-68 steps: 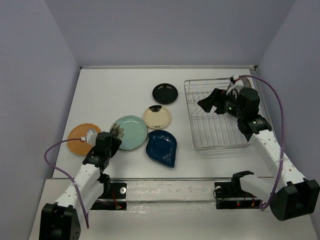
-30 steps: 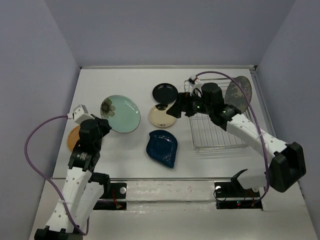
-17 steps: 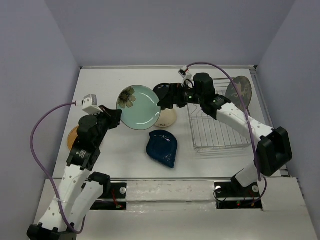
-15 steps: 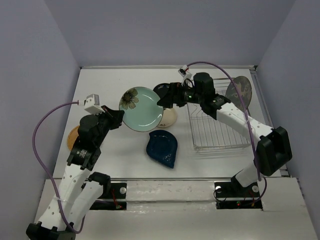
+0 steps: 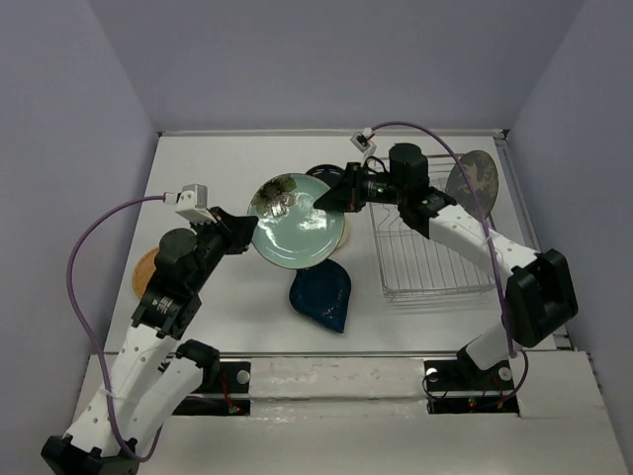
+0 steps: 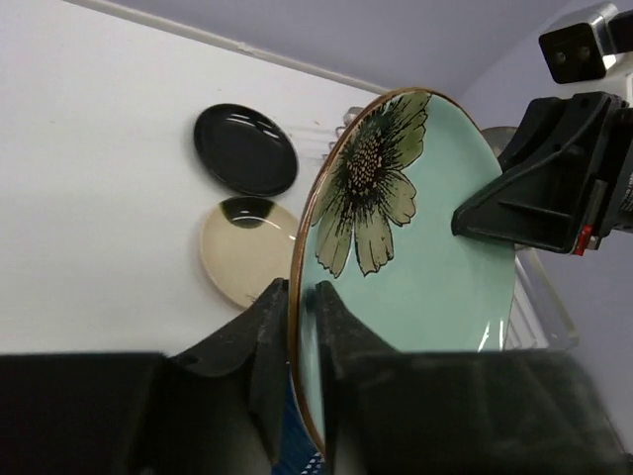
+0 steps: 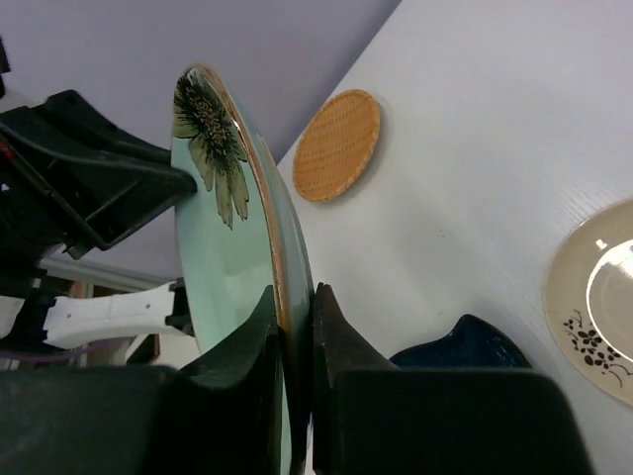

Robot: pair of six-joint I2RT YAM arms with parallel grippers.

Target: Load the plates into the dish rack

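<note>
Now that the right gripper has clamped onto the teal plate, 2 pincers pinch its rim, the left gripper opposite; lifted just left of the dish rack, it seems ready for handover.

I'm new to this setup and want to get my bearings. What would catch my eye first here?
The flowered teal plate, held tilted above the table, the left end effector and right end effector clamped on opposite sides of its rim. Next, the grey plate upright in the rack, far right.
</note>
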